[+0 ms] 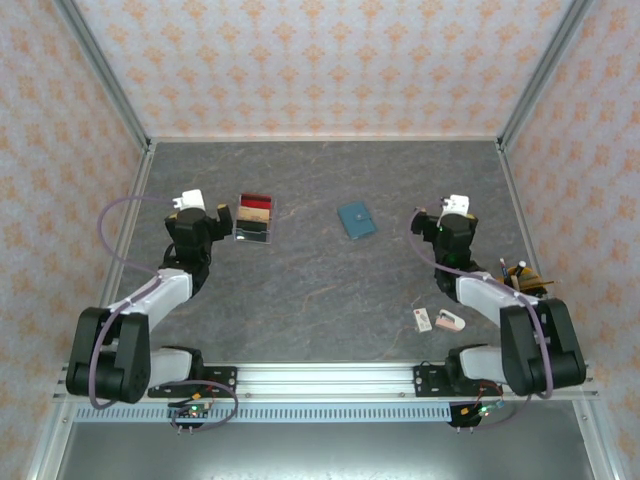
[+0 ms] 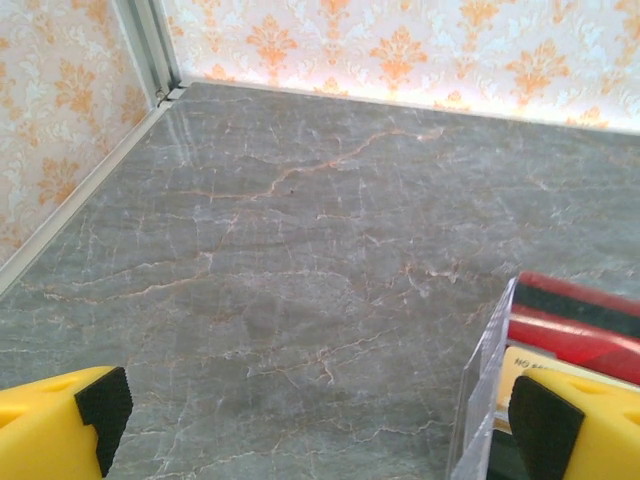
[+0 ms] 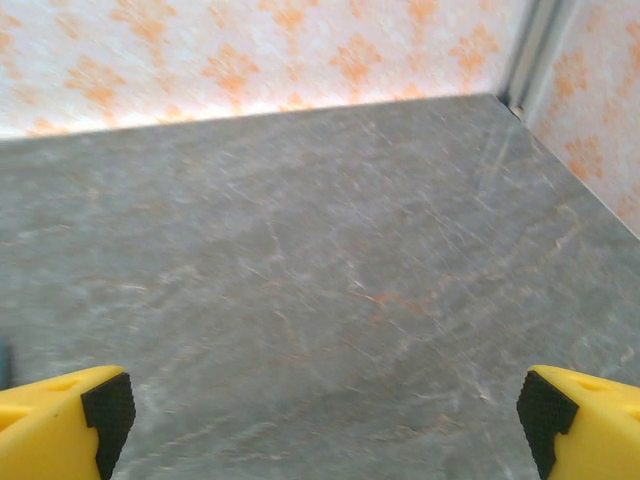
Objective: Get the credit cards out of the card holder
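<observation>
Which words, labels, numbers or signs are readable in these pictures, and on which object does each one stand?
No text can be read in full.
On the tan item in the clear tray: a line of small dark print, too blurred to read.
On the white tag near the right arm's base: a red mark, too small to read.
On the card holder: no lettering visible.

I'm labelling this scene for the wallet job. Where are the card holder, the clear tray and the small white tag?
card holder (image 1: 357, 220), top view, middle of its teal cover.
clear tray (image 2: 483, 375), left wrist view, its clear side wall.
small white tag (image 1: 422, 319), top view, its middle.
</observation>
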